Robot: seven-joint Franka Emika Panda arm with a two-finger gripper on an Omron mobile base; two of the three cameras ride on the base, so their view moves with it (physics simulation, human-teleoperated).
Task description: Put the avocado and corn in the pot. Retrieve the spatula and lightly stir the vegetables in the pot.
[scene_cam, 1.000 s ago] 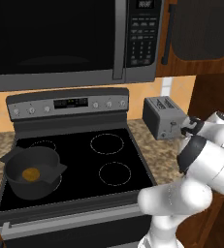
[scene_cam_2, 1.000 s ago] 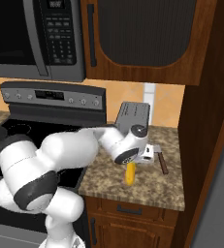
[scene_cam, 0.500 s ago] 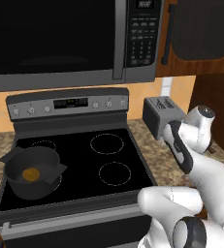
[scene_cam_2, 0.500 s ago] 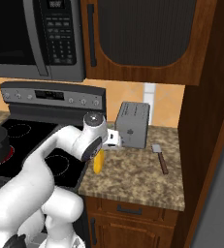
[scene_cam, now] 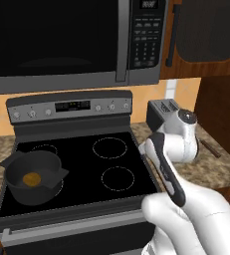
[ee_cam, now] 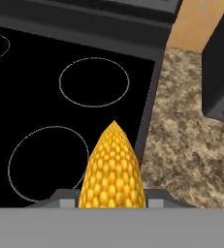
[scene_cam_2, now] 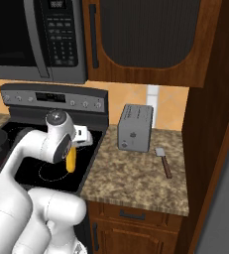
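Above the stove's point(scene_cam_2: 46, 163) right edge, our fingers point(scene_cam_2: 72, 149) grip the corn point(scene_cam_2: 71, 159), held high for carrying toward the pot point(scene_cam: 31, 180).

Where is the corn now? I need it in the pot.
The corn hangs in the gripper over the stove's right edge, left of the toaster.

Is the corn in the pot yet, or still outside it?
Outside. The corn hangs from the claw over the stove's right side, while the pot sits on the front left burner with one round yellowish thing inside.
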